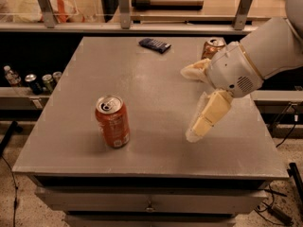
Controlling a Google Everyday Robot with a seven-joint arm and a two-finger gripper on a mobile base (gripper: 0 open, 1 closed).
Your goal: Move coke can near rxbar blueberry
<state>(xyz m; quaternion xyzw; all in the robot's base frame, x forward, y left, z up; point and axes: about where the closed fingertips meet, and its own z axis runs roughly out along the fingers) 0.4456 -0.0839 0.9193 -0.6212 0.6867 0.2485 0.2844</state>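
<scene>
The coke can [112,122], red-orange with a silver top, stands upright on the grey table [142,89] toward the front left. The rxbar blueberry [155,44], a flat dark blue wrapper, lies near the table's far edge. My gripper [189,103] hangs over the table right of centre, well to the right of the coke can and apart from it. It is open and empty, one pale finger [192,72] pointing left and the other [206,118] angled down-left.
A tan can [214,46] stands at the back right, partly hidden behind my arm. Several bottles and cans [33,79] sit on a lower shelf to the left. A railing and a counter run behind the table.
</scene>
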